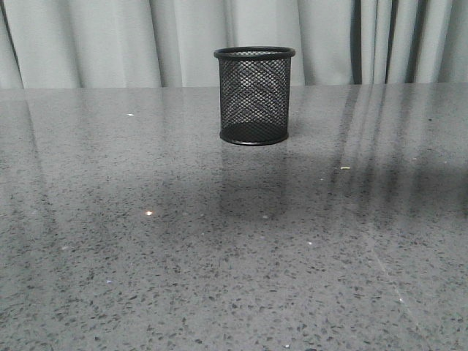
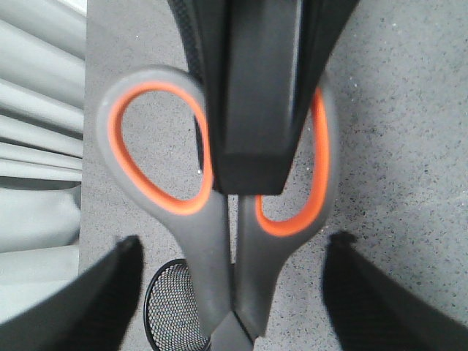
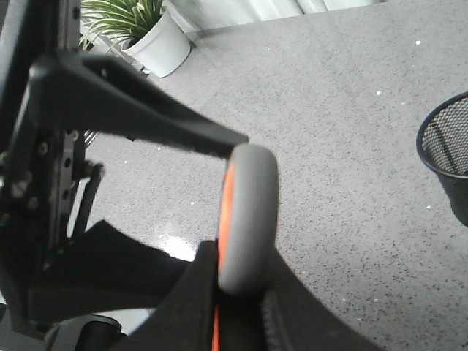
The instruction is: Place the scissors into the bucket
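The scissors (image 2: pixel 219 241), grey handles lined orange, hang in the air with the blades pointing toward the table. My right gripper (image 3: pixel 245 270) is shut across both handle loops where they meet; its black fingers (image 2: pixel 252 110) cover the loops in the left wrist view. My left gripper (image 2: pixel 234 245) is open, its fingers apart on either side of the handles and not touching them. The black mesh bucket (image 1: pixel 254 95) stands upright and empty at the table's far middle. It shows beneath the scissors in the left wrist view (image 2: pixel 172 314) and at the edge of the right wrist view (image 3: pixel 447 146). Neither gripper nor the scissors shows in the front view.
The grey speckled table (image 1: pixel 219 256) runs back to a pale curtain (image 1: pixel 110 44). A potted plant (image 3: pixel 157 36) stands on the table near its edge. The left arm's black frame (image 3: pixel 110 110) is close beside the right gripper.
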Robot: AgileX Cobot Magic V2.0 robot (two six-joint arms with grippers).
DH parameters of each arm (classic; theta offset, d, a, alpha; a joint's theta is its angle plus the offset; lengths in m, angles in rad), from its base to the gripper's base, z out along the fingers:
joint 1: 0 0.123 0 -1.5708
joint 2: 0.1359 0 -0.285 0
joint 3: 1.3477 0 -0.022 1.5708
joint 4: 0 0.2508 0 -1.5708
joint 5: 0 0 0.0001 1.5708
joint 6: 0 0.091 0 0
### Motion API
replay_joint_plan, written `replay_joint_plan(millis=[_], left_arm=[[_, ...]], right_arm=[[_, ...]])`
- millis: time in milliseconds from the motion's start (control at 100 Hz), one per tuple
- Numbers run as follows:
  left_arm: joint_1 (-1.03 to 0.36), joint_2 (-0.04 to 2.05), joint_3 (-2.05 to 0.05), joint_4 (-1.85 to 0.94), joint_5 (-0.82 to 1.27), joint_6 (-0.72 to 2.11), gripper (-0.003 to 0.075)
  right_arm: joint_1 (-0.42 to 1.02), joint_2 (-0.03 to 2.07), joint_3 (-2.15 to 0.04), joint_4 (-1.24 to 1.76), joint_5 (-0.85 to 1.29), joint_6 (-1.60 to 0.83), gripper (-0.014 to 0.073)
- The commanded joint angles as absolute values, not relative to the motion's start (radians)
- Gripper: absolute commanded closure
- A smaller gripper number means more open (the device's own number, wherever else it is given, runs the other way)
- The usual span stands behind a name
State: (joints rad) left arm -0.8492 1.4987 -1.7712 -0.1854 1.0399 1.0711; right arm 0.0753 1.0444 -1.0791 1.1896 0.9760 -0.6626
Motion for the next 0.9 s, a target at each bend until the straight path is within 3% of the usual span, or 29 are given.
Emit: replay_joint_plan(millis=[0, 280, 520, 890], left_arm=[[-0.856, 1.454, -1.805, -0.198, 0.975, 1.032, 0.0155], [-0.799, 1.393, -1.805, 0.054, 1.045, 0.798, 0.0246], [-0.585, 1.31, -1.805, -0.04, 1.069, 0.717, 0.0258], [-0.253, 1.236, -1.805, -0.253, 1.102, 0.717, 0.0258]], right_arm=[[0.075, 1.034, -1.112, 1.246, 0.948, -0.701, 0.0666], [0.073, 1.034, -1.176, 1.092, 0.9, -0.707, 0.0638], [0.073, 1.087, -1.304, 0.87, 0.878, -0.575, 0.0638], [0.076, 1.349, -1.655, 0.599, 1.092, -0.398, 0.0638]])
